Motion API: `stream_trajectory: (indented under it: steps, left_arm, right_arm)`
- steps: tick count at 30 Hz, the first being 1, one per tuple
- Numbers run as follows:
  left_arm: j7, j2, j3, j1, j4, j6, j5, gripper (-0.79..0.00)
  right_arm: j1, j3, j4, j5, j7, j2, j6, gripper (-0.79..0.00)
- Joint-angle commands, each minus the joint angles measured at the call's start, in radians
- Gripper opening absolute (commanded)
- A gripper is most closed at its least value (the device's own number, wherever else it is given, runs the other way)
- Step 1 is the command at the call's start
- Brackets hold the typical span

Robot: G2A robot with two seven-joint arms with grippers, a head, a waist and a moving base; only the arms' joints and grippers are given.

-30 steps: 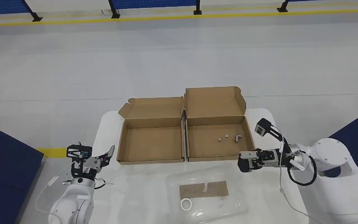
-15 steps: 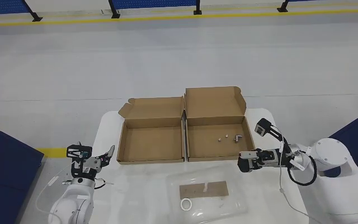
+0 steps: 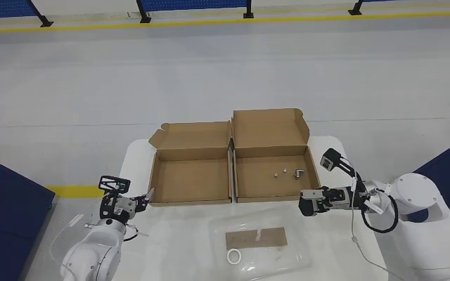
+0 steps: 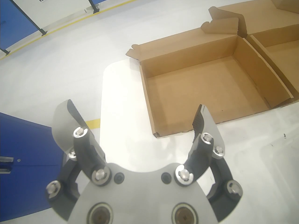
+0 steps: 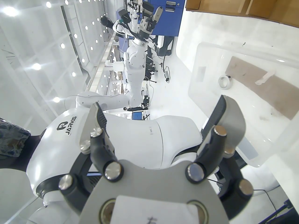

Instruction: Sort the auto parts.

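White table (image 3: 176, 225), 12 o'clock: right brown cardboard box (image 3: 256, 181) holds three small parts (image 3: 284, 171) (left box (image 3: 190, 181) holds none). At 6 o'clock, a white ring (image 3: 233, 258) waits in a clear plastic tray (image 3: 299, 263). Left gripper (image 4: 135, 106) and right gripper (image 5: 158, 103) gape, empty.

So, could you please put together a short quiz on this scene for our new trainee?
1. True or false: the cardboard box nearer the left gripper holds no parts.
2. Where does the white ring lie? A: in the left gripper. B: in the clear tray. C: in that cardboard box.
3. Fill in: the left gripper and the right gripper are both ___.
Key: 1 true; 2 B; 3 open.
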Motion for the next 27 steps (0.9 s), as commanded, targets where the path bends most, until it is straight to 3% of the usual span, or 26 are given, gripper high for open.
stream_trajectory:
  steps: [1,4,8,11,20,22,24,27]
  left_arm:
    - [-0.020,0.002,0.023,-0.007,-0.049,-0.045,0.049,0.000]
    - [-0.141,0.006,0.059,-0.015,-0.135,-0.141,0.057,0.000]
    - [-0.389,0.009,0.142,-0.035,-0.241,-0.293,0.010,0.000]
    - [-0.529,0.010,0.199,-0.063,-0.287,-0.346,-0.032,0.000]
    - [-0.529,0.010,0.199,-0.063,-0.287,-0.346,-0.032,0.000]
    - [-0.513,0.011,0.221,-0.066,-0.312,-0.392,-0.031,0.000]
    - [-0.562,0.013,0.263,-0.096,-0.329,-0.461,-0.038,0.000]
    - [-0.723,0.011,0.351,-0.161,-0.353,-0.516,-0.099,0.000]
  right_arm:
    - [0.000,0.000,0.000,0.000,0.000,0.000,0.000,0.000]
    - [0.000,0.000,0.000,0.000,0.000,0.000,0.000,0.000]
    - [0.000,0.000,0.000,0.000,0.000,0.000,0.000,0.000]
    - [0.000,0.000,0.000,0.000,0.000,0.000,0.000,0.000]
    - [0.000,0.000,0.000,0.000,0.000,0.000,0.000,0.000]
    - [0.000,0.000,0.000,0.000,0.000,0.000,0.000,0.000]
    - [0.000,0.000,0.000,0.000,0.000,0.000,0.000,0.000]
    - [0.000,0.000,0.000,0.000,0.000,0.000,0.000,0.000]
